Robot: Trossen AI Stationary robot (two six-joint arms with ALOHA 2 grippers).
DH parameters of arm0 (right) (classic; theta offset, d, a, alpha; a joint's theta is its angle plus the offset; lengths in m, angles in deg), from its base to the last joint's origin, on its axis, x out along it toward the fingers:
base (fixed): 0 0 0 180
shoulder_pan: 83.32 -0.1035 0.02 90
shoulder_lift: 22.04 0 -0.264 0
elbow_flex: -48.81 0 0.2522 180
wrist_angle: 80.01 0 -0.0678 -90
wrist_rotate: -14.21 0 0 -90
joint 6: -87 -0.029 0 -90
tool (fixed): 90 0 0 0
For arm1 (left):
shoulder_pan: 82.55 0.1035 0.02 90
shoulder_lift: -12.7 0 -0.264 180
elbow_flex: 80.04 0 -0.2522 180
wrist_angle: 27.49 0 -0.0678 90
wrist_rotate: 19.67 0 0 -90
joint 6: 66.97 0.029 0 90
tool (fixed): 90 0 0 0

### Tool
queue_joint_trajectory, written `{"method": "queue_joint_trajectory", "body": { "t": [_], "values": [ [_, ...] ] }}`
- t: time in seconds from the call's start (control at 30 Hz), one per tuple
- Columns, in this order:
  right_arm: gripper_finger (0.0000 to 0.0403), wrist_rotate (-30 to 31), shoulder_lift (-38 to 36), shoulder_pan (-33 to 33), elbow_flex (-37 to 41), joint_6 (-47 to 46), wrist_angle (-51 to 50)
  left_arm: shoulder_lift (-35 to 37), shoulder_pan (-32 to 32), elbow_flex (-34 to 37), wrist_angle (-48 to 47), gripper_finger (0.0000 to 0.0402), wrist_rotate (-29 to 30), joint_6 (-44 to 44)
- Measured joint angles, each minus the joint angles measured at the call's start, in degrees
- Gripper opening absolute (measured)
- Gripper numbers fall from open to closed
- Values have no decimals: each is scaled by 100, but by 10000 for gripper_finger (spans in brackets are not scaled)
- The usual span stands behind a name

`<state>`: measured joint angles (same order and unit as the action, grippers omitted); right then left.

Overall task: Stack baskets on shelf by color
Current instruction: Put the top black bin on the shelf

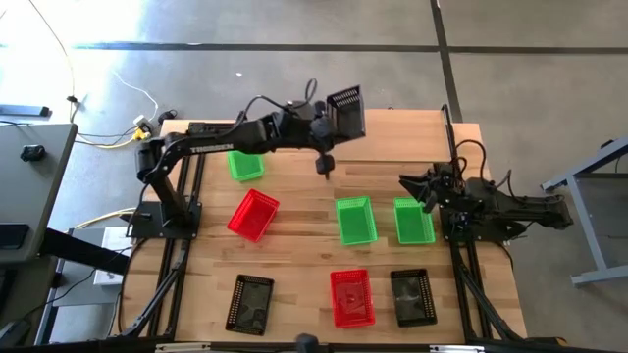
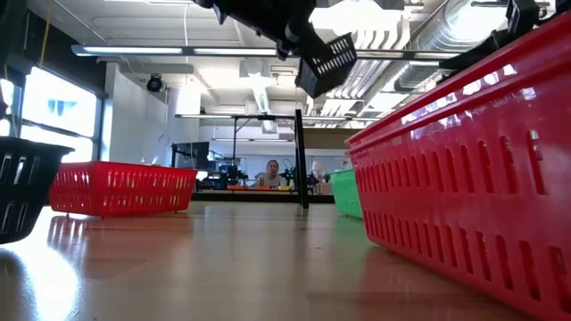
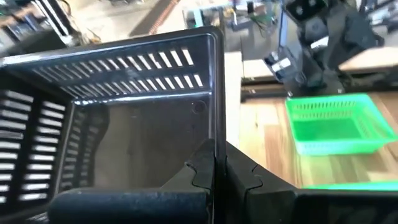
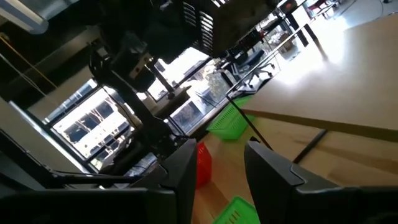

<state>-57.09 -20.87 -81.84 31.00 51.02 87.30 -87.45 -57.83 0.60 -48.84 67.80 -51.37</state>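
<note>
Left end effector (image 3: 214,171) clenched on one wall of a black basket (image 1: 345,110), held aloft over the far middle of the worktop (image 1: 294,250). The grip is an edge pinch only, so the basket hangs tilted. Risk, as I judge it: it could swing or slip from the fingers during transport, or meet the shelf corner-first and tip off.

Right end effector (image 4: 214,165) released, empty, parked at the right edge beside a green basket (image 1: 413,220).

On the worktop — three green baskets, two red baskets (image 1: 253,214), two more black baskets (image 1: 250,303) at the near side. The high view shows only eight baskets in all.

The shelf shows in the high view as the plain wood board across the far side of the worktop; the low view shows a black post (image 2: 300,159) far off, possibly part of it — not certain.

View differences: the left wrist view alone shows the pinch on the wall. The low view alone shows how high the basket hangs and its tilt, plus a person (image 2: 271,175) seated in the room beyond. The high view alone gives the spread of the baskets.
</note>
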Motion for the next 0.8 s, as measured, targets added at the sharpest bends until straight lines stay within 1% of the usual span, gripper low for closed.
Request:
{"method": "queue_joint_trajectory", "body": {
  "t": [0.13, 0.2, 0.37, 0.53, 0.8],
  "values": [
    [119, 0, 0, -2, 0, 0, -200, -253, -50, 0, -47, 0, 61, 2],
    [119, 2, 0, -2, 0, 0, -219, -356, -54, 0, -80, 0, 156, 4],
    [119, 2, 0, -2, 0, 0, -219, -544, -50, 0, -265, 0, 173, 72],
    [119, 2, 0, -2, 0, 0, -226, -556, -52, 0, -599, 0, 184, 433],
    [119, 2, 0, 0, -2, 0, -267, -556, -41, 0, -955, 0, 191, 564]
  ]
}}
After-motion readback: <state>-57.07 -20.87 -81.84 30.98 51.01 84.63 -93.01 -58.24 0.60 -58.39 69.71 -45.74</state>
